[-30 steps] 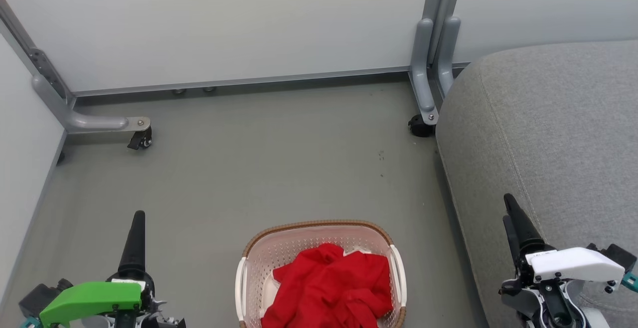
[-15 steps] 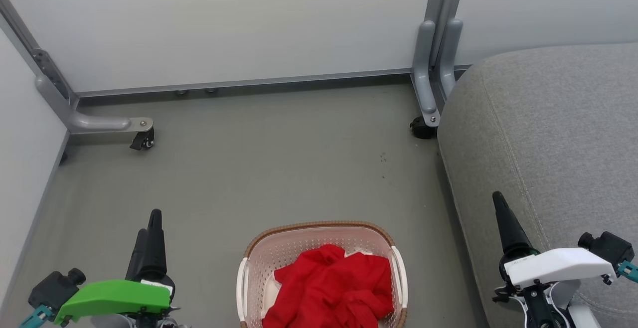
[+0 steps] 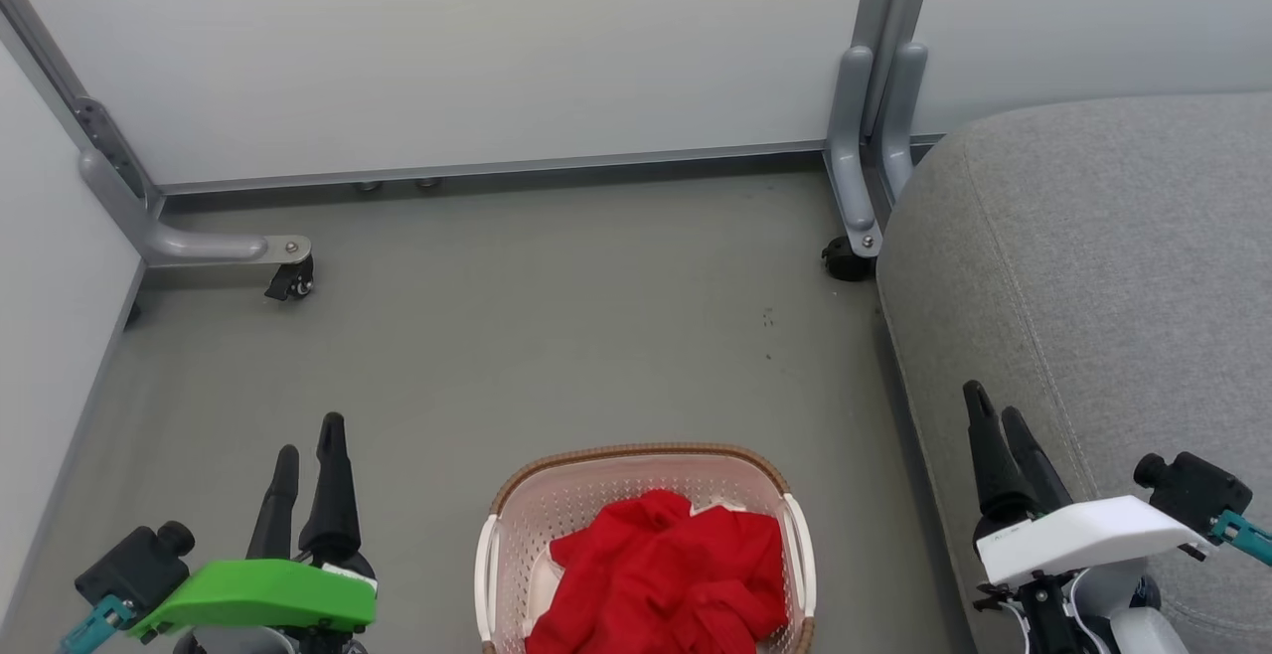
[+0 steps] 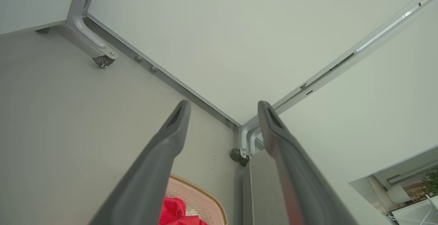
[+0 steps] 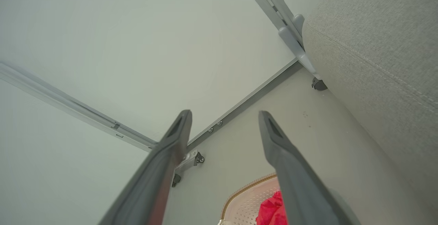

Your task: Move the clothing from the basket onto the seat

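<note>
Your left tool (image 3: pixel 309 434) and right tool (image 3: pixel 992 401) both stand released, jaws spread and empty, low on either side of the basket (image 3: pixel 636 452). Over the last second each wrist has rolled: where you saw one dark finger per side, you now see two. The right tool has also drifted a little toward the basket. The head camera has crept too, so don't read the slight shift of the floor (image 3: pixel 497 336) as anything moving there. The clothing (image 3: pixel 666 574) lies as a crumpled red heap inside the basket on the floor, untouched, and none of it shows on the seat (image 3: pixel 1093 266) to your right. I judge you are only lining up for the first reach. No brand or lettering can be read: the red folds show no print, and marks on the tool covers are too small.
</note>
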`<state>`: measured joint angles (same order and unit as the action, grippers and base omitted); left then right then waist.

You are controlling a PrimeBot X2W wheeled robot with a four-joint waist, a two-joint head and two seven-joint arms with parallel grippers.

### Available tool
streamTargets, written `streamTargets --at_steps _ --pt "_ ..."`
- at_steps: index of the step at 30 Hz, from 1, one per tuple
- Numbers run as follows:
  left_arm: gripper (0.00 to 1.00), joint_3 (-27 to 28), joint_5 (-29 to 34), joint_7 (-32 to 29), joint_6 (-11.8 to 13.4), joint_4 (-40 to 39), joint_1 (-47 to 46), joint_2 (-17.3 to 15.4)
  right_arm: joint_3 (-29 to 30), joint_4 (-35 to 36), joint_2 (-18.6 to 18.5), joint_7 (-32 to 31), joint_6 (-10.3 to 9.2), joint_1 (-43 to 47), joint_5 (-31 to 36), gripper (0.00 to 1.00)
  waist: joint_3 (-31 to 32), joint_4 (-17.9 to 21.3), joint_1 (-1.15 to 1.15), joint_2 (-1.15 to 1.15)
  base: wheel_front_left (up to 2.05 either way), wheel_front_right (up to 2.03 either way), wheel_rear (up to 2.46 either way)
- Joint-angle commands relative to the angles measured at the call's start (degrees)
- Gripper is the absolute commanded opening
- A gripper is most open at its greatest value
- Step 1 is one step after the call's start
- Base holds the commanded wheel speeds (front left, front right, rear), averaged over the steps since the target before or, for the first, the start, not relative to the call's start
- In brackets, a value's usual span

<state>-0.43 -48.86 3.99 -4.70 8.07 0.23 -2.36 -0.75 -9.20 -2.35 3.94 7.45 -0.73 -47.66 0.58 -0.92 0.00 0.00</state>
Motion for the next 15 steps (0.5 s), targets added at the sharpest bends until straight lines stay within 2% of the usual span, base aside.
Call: streamTargets --at_steps 1,15 --pt "1.00 -0.4 2.4 0.6 0.2 -1.1 -0.1 -0.3 -0.3 1.1 -0.3 0.6 0.02 0.0 2.2 1.00 0.1 0.0 0.00 0.00 0.00 0.00 0.00" --pt "1.00 -2.3 12.4 3.0 0.2 -2.5 1.3 -0.4 -2.0 2.4 -0.4 3.1 0.03 1.3 12.1 1.00 0.6 -0.2 0.00 0.00 0.00 0.00 0.00"
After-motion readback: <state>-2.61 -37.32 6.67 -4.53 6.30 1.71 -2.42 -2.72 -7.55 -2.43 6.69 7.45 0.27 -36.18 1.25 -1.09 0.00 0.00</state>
